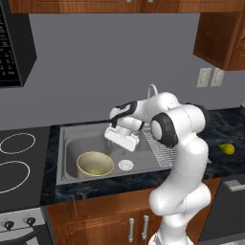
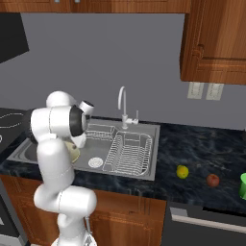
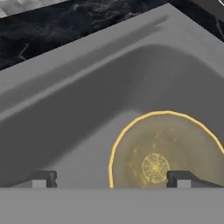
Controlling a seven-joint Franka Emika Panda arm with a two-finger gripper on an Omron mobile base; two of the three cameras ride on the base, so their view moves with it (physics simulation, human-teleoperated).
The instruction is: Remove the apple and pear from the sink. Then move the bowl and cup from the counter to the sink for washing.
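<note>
The gripper (image 3: pixel 112 178) is hanging over the sink (image 1: pixel 72 139) with its jaws spread wide and nothing between them. In the hand view the two dark fingertips (image 3: pixel 43 178) are standing well apart, and the bowl (image 3: pixel 168 151) is lying on the basin floor just beyond them, nearer the right-hand tip, its yellow rim and speckled inside facing up at the hand. From the left base view the bowl is sitting below the gripper (image 1: pixel 120 139) and a little to its left, upright in the sink, next to the round drain (image 1: pixel 126 165). On the other side of the hand, the wire rack (image 2: pixel 129 153) is filling the right part of the sink, and the chrome faucet (image 2: pixel 123 106) is rising behind it. Far off to the right of the hand, out on the dark counter (image 2: pixel 202 149), the pear (image 2: pixel 182 171) and the apple (image 2: pixel 213 180) are resting near each other, and the green cup (image 2: pixel 242 186) is standing at the picture's edge, farther right again.
</note>
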